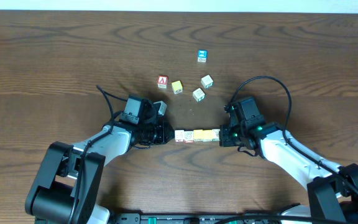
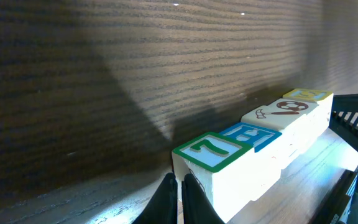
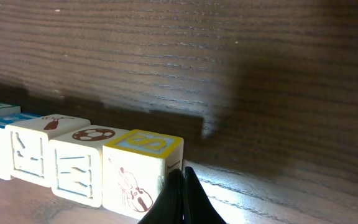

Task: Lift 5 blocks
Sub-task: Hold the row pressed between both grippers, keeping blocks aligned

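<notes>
- The dark wood-grain table (image 1: pixel 55 50) carries everything. The step in hand looks like a two-sided squeeze-and-lift, so both arms must rise together at the same pace.
- The row of five small wooden alphabet cubes (image 1: pixel 197 135) lies end to end just below the centre of the overhead frame. It appears to rest on the wood. Only inward pressure would hold it together, so push along its axis, not across.
- The left gripper (image 1: pixel 169 134) has its fingers closed together with nothing between them. Its tip is against the green-rimmed end cube (image 2: pixel 211 151). Keep that contact low and centred on the end face.
- The right gripper (image 1: pixel 221 135) is likewise pinched shut and empty, butted against the yellow-rimmed end cube (image 3: pixel 143 144). Any slack here would likely let the middle cubes sag.
- The loose cubes (image 1: pixel 198 94) sit well apart, above the row, and need no attention.
</notes>
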Controlling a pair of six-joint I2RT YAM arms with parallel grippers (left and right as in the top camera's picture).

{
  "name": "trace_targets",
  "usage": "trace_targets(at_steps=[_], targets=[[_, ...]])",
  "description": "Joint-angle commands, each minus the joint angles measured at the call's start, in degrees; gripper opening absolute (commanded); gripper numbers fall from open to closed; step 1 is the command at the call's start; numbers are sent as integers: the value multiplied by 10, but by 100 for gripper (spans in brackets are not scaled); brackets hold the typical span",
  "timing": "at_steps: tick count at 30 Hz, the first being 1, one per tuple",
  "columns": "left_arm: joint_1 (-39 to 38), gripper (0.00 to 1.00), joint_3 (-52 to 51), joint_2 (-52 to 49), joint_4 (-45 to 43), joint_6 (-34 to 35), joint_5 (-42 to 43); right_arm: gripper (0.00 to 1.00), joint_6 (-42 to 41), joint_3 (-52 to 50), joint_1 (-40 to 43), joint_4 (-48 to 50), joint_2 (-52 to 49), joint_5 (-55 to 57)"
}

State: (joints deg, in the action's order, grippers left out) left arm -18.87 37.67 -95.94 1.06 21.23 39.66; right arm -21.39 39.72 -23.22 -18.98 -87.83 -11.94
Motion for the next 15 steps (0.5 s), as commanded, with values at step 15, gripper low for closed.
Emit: trace_targets(at_steps=[15], targets=[[-24, 7, 37, 6, -11, 18, 75, 1, 9, 8, -24, 11, 30, -136]])
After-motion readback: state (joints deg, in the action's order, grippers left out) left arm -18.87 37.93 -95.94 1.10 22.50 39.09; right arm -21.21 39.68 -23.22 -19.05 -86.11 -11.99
